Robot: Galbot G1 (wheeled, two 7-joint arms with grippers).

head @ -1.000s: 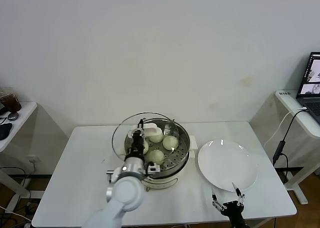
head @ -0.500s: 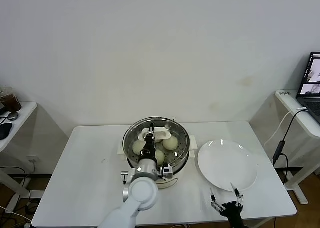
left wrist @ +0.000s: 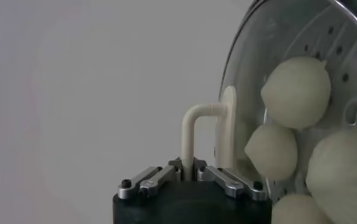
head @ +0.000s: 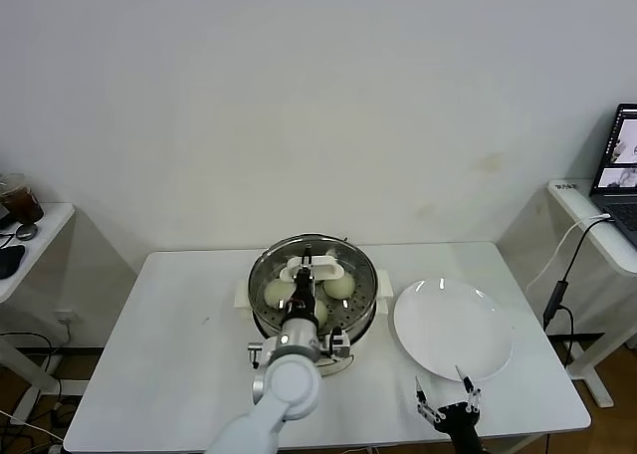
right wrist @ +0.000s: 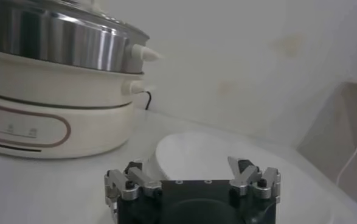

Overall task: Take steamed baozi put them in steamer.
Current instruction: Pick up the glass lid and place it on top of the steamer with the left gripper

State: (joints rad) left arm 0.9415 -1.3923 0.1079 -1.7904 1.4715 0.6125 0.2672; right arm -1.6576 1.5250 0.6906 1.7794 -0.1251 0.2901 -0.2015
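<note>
Cream plastic lid handle (left wrist: 197, 137) sits pinched in my clamped left end effector (head: 301, 275), holding the glass lid (head: 313, 275) over the steamer (head: 364, 300), covering four baozi (head: 339, 285); right end effector (head: 448, 402) idles, spread wide, nearby.

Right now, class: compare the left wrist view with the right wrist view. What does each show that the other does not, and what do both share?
Only the left wrist view shows the left gripper shut on the lid handle, with the steamed baozi seen through the glass lid. Only the right wrist view shows the right gripper, open and low over the table, the white plate beyond it, and the steamer's white base. Both show the steamer and the pale wall behind.
</note>
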